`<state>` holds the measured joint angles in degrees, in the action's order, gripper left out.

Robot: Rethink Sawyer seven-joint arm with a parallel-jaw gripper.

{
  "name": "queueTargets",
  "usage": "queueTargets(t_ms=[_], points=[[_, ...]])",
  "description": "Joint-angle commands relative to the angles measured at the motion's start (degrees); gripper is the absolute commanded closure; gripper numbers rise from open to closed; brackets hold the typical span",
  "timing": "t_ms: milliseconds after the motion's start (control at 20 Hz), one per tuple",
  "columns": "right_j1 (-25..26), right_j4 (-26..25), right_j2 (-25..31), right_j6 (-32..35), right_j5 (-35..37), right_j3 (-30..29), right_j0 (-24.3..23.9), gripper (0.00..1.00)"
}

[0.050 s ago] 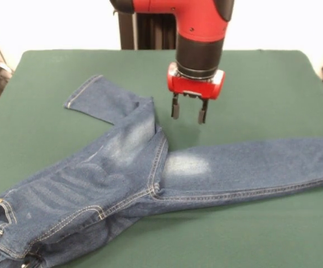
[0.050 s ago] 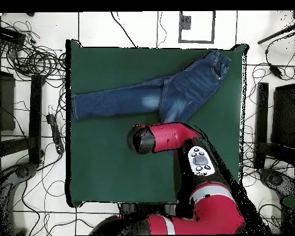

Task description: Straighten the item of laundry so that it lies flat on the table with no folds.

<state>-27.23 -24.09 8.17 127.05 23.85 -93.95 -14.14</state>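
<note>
Two short black fingers [image 1: 176, 107] hang apart from the red gripper [image 1: 189, 111], holding nothing, poised above bare green table [image 1: 261, 84] just beyond the jeans [image 1: 122, 178] and clear of the cloth. From the front camera, the jeans lie across the table's near half, waistband with its brass button at the near left corner. One leg runs long and fairly straight toward the right edge; the other angles up toward the far left, its lower leg folded back at the knee, and overlaps the first near the crotch. Faded whitish patches show on both thighs. Seen from overhead, the arm [image 2: 168, 136] crosses the table, hiding part of one leg
</note>
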Motion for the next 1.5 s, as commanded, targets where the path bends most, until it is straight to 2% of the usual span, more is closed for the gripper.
queueTargets(t_ms=[50,700,1000,1500], points=[[0.8,-3.1,8.5,-9.8,4.3,-5.9,-2.2,0.00],[-2.3,-5.9,10.9,-11.5,6.6,-8.4,-6.0,0.00],[-4.3,-5.4,13.0,-13.5,10.7,-8.1,-8.2,0.00],[-4.5,-8.7,14.2,-14.6,12.3,-7.6,-9.4,0.00]])
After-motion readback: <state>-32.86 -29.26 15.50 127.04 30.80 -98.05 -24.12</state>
